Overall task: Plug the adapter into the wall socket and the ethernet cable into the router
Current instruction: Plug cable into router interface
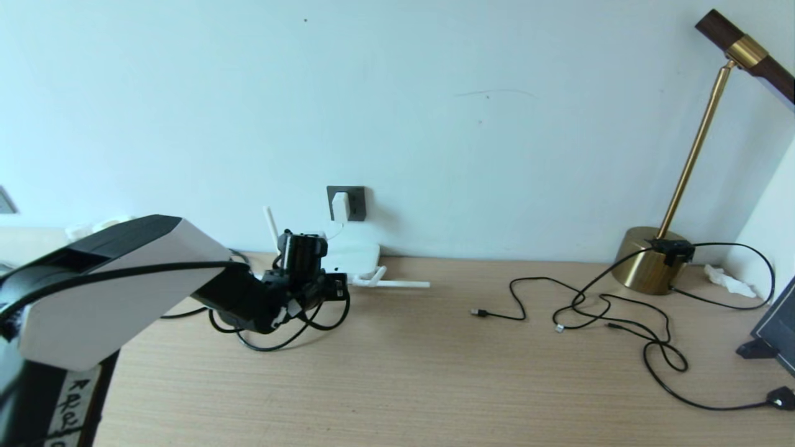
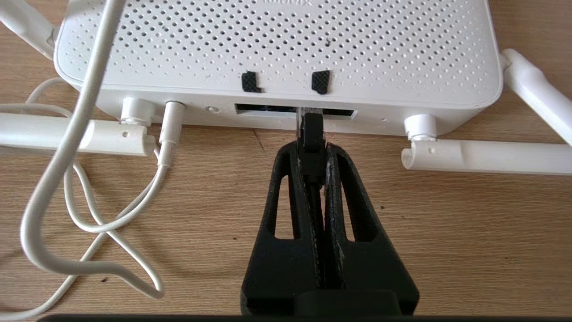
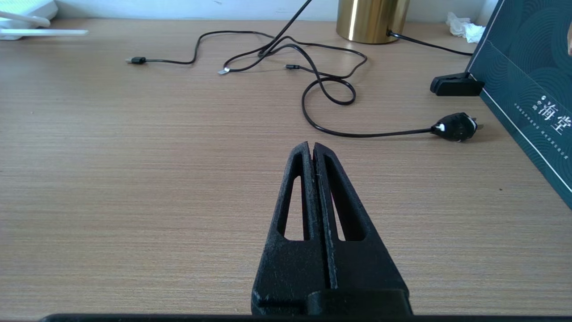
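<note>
Fingers of the left gripper [image 2: 313,150] pinch the plug of the ethernet cable [image 2: 311,134], its clear tip at the dark port slot on the front edge of the router [image 2: 277,49], which lies at the bench's [image 1: 404,372] back edge against the wall. Above it, the adapter [image 1: 340,206] sits in the wall socket [image 1: 355,203], its white cord [image 2: 67,179] looping beside the router. Over the bench's near edge, the right gripper [image 3: 311,147] hangs with its fingers pressed together, holding nothing.
</note>
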Available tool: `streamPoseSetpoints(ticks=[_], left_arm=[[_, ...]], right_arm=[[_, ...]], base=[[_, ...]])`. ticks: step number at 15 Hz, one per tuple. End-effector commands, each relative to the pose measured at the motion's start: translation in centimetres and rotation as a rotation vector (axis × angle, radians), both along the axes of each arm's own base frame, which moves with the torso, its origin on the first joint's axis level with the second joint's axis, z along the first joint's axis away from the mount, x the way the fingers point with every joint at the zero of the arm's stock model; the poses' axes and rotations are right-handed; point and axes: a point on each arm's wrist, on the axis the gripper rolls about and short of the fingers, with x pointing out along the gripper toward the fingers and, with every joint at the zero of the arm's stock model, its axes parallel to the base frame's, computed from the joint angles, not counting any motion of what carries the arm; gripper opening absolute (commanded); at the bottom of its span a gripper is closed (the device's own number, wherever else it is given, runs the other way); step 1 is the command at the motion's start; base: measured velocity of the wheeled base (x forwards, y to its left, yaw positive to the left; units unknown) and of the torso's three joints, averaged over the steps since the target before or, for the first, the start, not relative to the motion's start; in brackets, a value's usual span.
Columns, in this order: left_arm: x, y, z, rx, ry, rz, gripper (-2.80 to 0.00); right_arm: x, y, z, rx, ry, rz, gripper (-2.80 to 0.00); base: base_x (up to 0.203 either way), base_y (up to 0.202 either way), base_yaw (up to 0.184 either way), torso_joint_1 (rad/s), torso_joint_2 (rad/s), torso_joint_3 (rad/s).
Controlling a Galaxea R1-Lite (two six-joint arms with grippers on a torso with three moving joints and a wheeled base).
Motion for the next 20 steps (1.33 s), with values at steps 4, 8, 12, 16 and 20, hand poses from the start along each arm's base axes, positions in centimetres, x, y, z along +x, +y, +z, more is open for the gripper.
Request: streamPoseSetpoints(ticks=[4,8,12,16,20], left_arm=[[-0.01,0.02,-0.03,0.0,0.0,0.002,-2.8],[-0.02,0.02,-0.03,0.0,0.001,0.001,-2.8],[0.04,-0.07,0.01,-0.001,-0.002,0.0,-2.8],[0.32,-0.24,0.31,0.001,0.007,-0.004,-2.8],[0.37,-0.19,0.28,0.001,0.007,-0.002,-2.8]], right_arm=[[0.01,0.0,-0.01,0.0,0.002,0.0,-2.8],[0.01,0.0,-0.01,0.0,0.002,0.0,-2.8],[0.01,0.0,-0.01,0.0,0.002,0.0,-2.8],[0.0,0.0,-0.01,0.0,0.002,0.0,-2.8],[0.01,0.0,-0.01,0.0,0.002,0.0,-2.8]], base=[[0.0,0.0,0.0,0.0,0.0,0.0],[0.0,0.0,0.0,0.0,0.0,0.0],[0.0,0.0,0.0,0.0,0.0,0.0],[0.0,0.0,0.0,0.0,0.0,0.0],[0.0,0.0,0.0,0.0,0.0,0.0]])
